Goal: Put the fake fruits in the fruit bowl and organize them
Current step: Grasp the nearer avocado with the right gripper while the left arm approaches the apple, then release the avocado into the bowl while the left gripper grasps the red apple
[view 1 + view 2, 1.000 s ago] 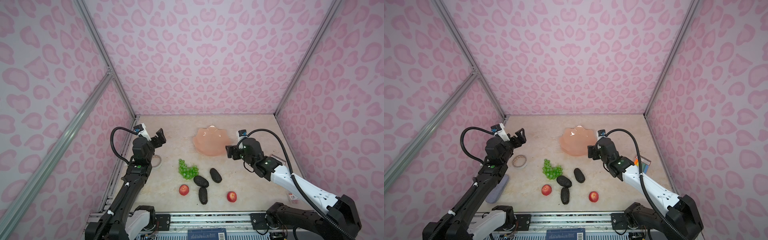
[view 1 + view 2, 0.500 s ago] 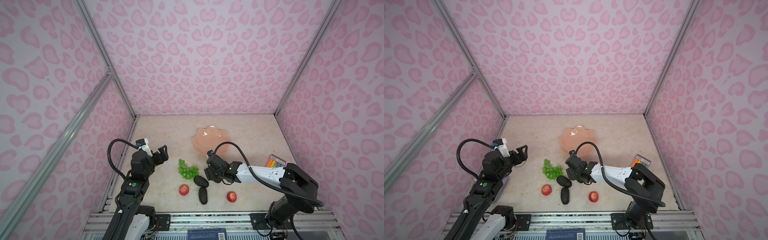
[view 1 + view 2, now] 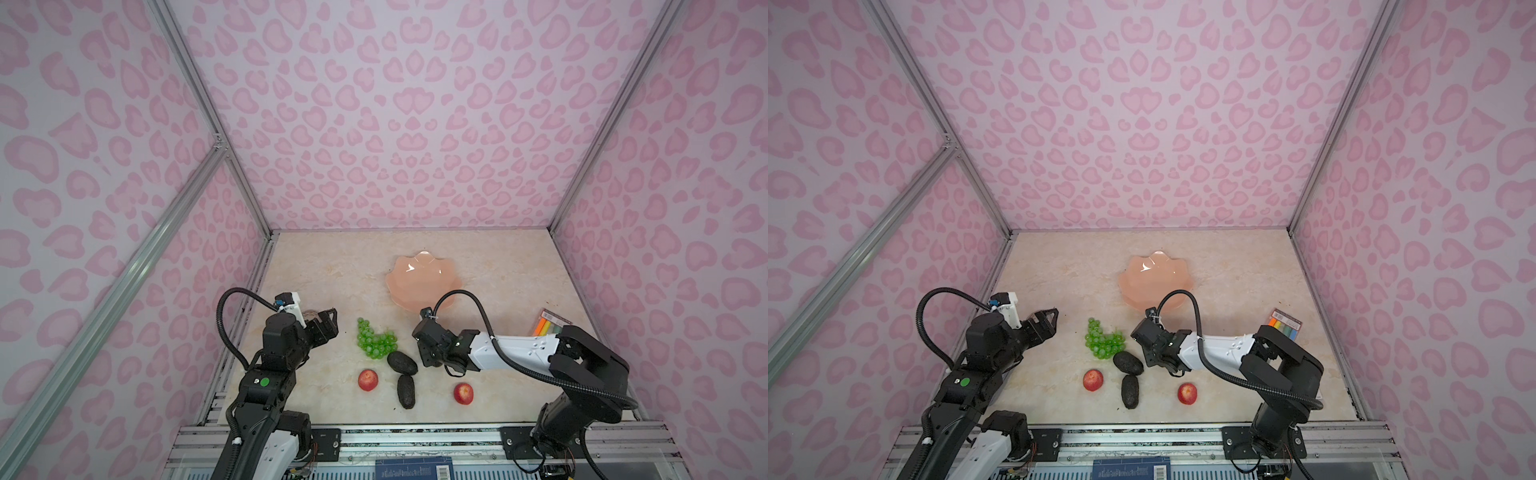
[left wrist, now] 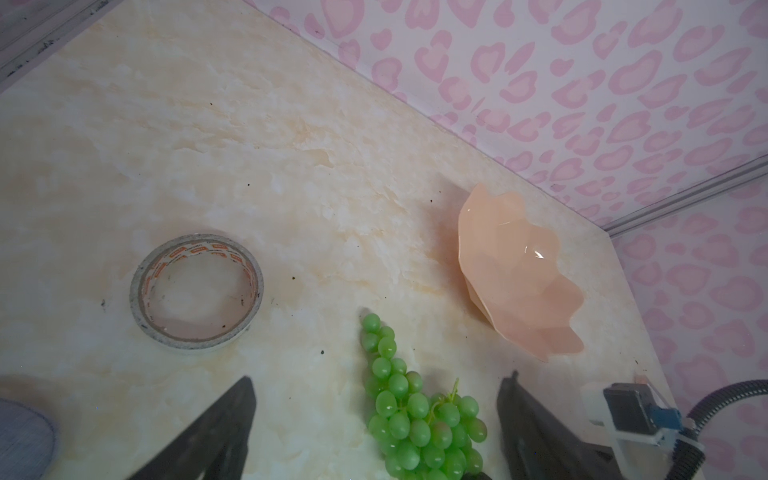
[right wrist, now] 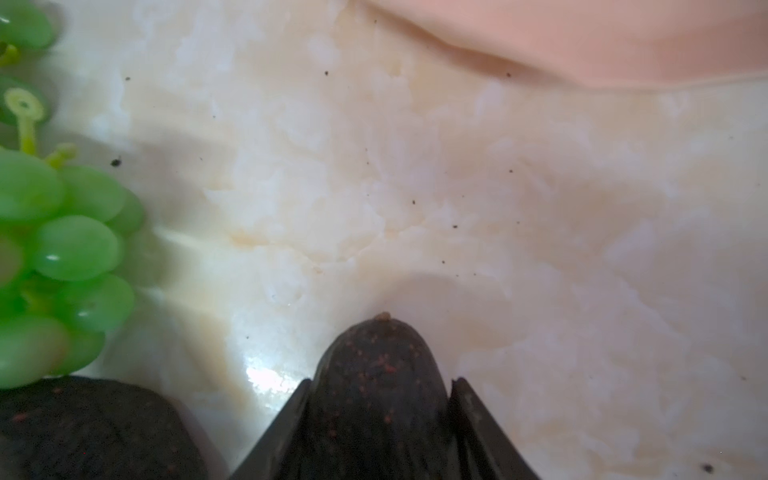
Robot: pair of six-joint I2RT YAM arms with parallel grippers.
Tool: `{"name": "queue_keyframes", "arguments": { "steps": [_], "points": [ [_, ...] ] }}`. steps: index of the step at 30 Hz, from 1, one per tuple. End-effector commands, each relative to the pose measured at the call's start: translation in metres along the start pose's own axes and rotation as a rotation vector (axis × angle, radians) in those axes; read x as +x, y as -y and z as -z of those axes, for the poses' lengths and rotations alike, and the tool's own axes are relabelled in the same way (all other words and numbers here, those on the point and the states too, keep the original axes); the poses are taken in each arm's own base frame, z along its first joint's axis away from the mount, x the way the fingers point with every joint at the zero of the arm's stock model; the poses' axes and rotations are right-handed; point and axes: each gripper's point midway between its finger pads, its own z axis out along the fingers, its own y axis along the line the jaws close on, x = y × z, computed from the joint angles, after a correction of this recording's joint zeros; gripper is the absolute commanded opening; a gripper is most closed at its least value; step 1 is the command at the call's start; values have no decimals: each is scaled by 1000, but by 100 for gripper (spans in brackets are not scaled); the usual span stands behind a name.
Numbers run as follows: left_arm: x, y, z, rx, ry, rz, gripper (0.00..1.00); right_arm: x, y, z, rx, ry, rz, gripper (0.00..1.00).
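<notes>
Nothing there could really be read. The tape ring (image 4: pixel 195 249) carried orange print around its inner core, too small to make out. A blue barcode label (image 3: pixel 409 470) on the front rail and the striped packet (image 3: pixel 1285 326) were equally illegible.

Robot lab booth, pink spotted wall panels (image 3: pixel 395 124), aluminium frame struts (image 3: pixel 192 83), marble-look counter (image 3: pixel 332 270), left arm (image 3: pixel 266 386) and right arm (image 3: pixel 515 349) bolted to a front metal rail (image 3: pixel 415 436)
</notes>
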Motion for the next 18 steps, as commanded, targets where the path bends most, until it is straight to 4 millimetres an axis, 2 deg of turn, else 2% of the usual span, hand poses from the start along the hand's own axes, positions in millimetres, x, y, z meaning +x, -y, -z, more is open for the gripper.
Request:
{"name": "queue_keyframes", "arguments": {
  "steps": [1, 5, 9, 11, 15, 18],
  "points": [
    [12, 2, -1, 18, -50, 32, 91, -7, 7, 8, 30, 35, -31, 42],
    [26, 5, 1, 37, -112, 55, 89, -40, 5, 35, 44, 104, -20, 33],
    [43, 4, 3, 36, -168, 61, 88, -94, 2, 66, 79, 216, 27, 32],
    [53, 6, 6, 43, -206, 61, 87, -124, 0, 72, 95, 249, 56, 32],
    [70, 11, 13, 55, -261, 33, 86, -172, 3, 53, 58, 251, 33, 31],
    [79, 14, 16, 54, -290, 24, 86, -197, 8, 22, 34, 212, 19, 31]
  ]
}}
